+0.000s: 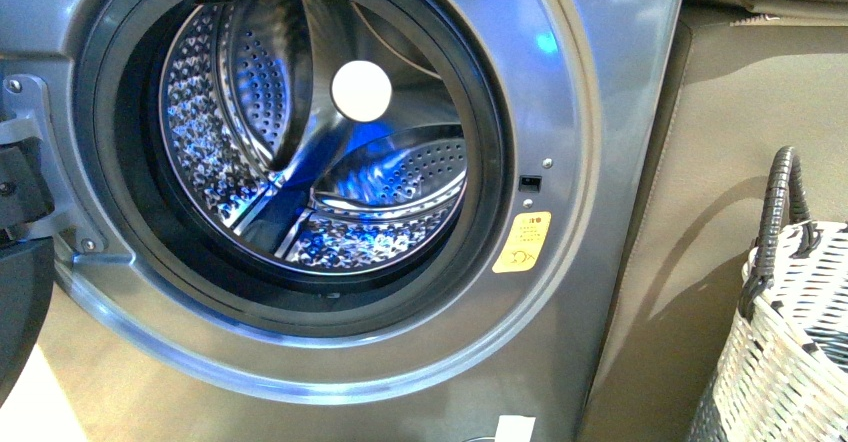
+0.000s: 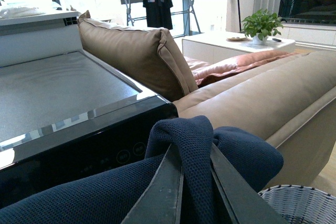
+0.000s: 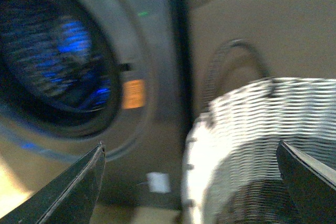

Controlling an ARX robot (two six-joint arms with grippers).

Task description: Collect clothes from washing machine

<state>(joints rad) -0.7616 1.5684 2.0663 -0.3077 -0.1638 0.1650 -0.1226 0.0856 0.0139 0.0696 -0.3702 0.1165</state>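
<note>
Clothes [image 2: 79,198] of navy knit sit clamped in the jaws of my left gripper [image 2: 193,156], by the black top panel of the washing machine [image 1: 590,162], with the tan sofa [image 2: 273,98] just beyond. My right gripper [image 3: 190,148] hangs with jaws apart, facing the woven basket [image 1: 790,362] beside the machine; that view is blurred.

Navy knit clothes [image 2: 189,137], clamped aloft; grey washing machine [image 1: 570,112], porthole open
</note>
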